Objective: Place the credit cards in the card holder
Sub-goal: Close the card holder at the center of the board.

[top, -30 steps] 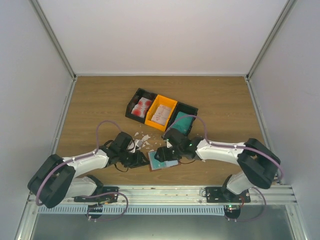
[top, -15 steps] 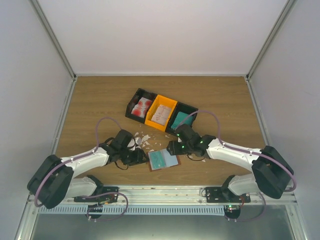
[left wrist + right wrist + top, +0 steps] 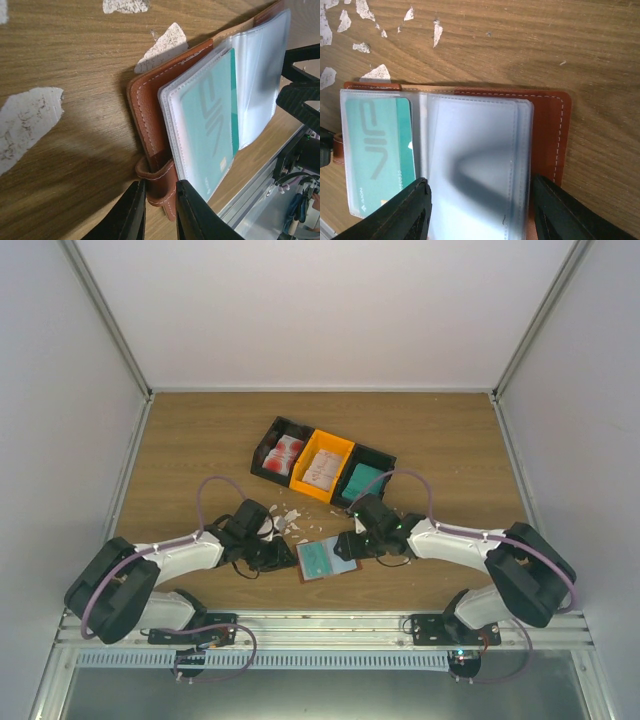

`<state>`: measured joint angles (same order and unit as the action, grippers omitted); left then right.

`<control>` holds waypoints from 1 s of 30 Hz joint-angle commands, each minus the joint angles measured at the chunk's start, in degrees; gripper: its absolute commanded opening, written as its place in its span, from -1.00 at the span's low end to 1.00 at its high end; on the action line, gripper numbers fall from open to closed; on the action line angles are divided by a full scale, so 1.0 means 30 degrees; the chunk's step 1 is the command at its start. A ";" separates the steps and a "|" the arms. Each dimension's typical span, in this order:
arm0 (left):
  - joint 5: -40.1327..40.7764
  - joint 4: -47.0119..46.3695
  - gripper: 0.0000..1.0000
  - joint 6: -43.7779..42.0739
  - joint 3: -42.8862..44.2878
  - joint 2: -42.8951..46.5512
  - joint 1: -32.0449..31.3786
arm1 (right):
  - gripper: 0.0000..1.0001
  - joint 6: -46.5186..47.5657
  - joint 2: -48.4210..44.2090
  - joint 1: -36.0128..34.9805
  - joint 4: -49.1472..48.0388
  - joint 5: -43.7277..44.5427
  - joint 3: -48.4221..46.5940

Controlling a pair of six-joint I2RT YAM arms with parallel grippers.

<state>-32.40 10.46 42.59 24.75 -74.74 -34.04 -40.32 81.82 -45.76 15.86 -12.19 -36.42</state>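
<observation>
Since the frame one second ago, the right gripper (image 3: 352, 544) has shifted from over the middle of the card holder (image 3: 326, 560) toward its right half. The holder lies open on the table (image 3: 200, 440) between both arms. The right gripper's jaws stand wide, straddling an empty clear sleeve (image 3: 475, 145) and holding nothing, apparently to keep that page spread. The left gripper (image 3: 161, 186) is nearly closed on the leather clasp tab (image 3: 159, 175), likely to stop the holder sliding. One teal credit card (image 3: 210, 125) is already sleeved.

1. The card holder (image 3: 150, 115) lies open at centre on the wooden table (image 3: 65, 55), with its clear sleeves (image 3: 260, 75) fanned toward 3 o'clock.
2. A teal credit card (image 3: 210, 125) sits inside one sleeve.
3. The left gripper (image 3: 160, 192), at 6 o'clock, pinches the holder's strap (image 3: 159, 172).
4. White scraps (image 3: 25, 125) lie at 9 and 12 o'clock.
</observation>
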 commanded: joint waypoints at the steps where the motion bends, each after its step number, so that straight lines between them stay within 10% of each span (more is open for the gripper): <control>1: -0.0371 -0.1065 -0.59 -0.0022 -0.0046 -0.0513 -0.0073 | 0.12 0.0111 0.0353 0.0077 -0.0697 -0.0950 0.0478; 30: -0.0508 -0.0772 -0.58 -0.0087 0.0136 -0.1518 -0.0164 | 0.21 0.0000 -0.0175 0.0078 -0.0279 0.0026 0.0888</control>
<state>-33.12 9.28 42.76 25.30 -77.87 -34.04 -40.73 79.85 -45.63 16.67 -9.61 -34.63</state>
